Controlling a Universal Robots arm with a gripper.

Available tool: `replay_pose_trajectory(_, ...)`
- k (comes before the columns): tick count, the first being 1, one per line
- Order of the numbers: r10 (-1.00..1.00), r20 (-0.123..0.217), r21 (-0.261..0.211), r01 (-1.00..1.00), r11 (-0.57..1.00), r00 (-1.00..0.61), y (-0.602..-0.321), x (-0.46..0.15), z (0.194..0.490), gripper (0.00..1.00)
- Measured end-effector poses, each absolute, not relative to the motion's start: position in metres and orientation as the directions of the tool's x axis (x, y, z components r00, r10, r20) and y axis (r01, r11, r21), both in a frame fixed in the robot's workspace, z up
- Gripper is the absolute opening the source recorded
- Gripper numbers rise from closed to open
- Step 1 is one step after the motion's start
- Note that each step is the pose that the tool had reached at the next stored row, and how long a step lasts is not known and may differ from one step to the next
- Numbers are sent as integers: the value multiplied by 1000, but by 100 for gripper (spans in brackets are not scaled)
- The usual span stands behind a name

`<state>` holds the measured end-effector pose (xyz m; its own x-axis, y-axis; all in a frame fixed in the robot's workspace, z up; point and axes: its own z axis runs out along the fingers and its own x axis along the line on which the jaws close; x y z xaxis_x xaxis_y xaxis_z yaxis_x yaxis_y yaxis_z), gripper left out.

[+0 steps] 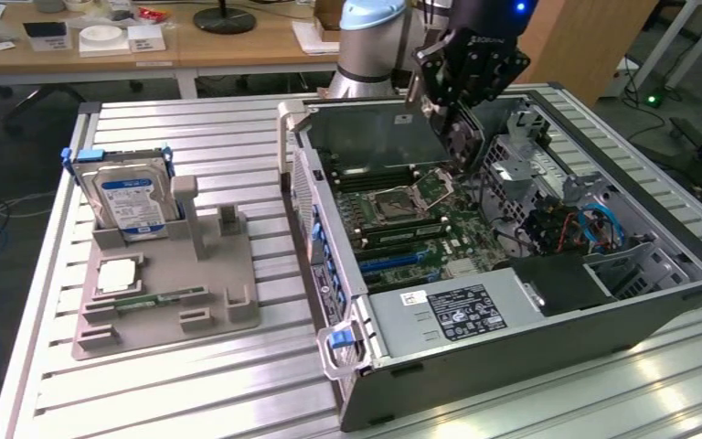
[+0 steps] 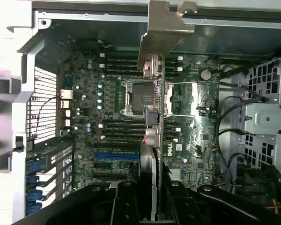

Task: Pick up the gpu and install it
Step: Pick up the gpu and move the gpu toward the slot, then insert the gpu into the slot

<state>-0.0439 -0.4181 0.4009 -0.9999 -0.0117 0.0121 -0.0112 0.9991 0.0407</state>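
The slatted bench (image 1: 205, 146) carries an open computer case (image 1: 534, 338) lying on its side, with a grey parts holder (image 1: 205, 302) and an upright hard drive (image 1: 132, 201) well apart toward the exterior view's left. Inside the case the motherboard (image 2: 192, 122) lies exposed. Above it hangs the gpu (image 2: 149, 164), seen edge-on, its pale bracket (image 2: 165, 28) reaching toward the case wall. The gripper (image 2: 150, 206) is pinching the card across its two flat faces. I judge the card to be stiff, fairly light and fragile, best held by the board body, clear of the fan and the gold contacts. Room looks tight, with case walls close, loose cables (image 2: 234, 108) beside the board, and the blue slot (image 2: 114, 154) near the rear vents.
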Motion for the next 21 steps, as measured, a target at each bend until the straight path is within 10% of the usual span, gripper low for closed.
replay_pose_trajectory(21,-12,12,41,-11,999,-1000,-418,-15,401,27)
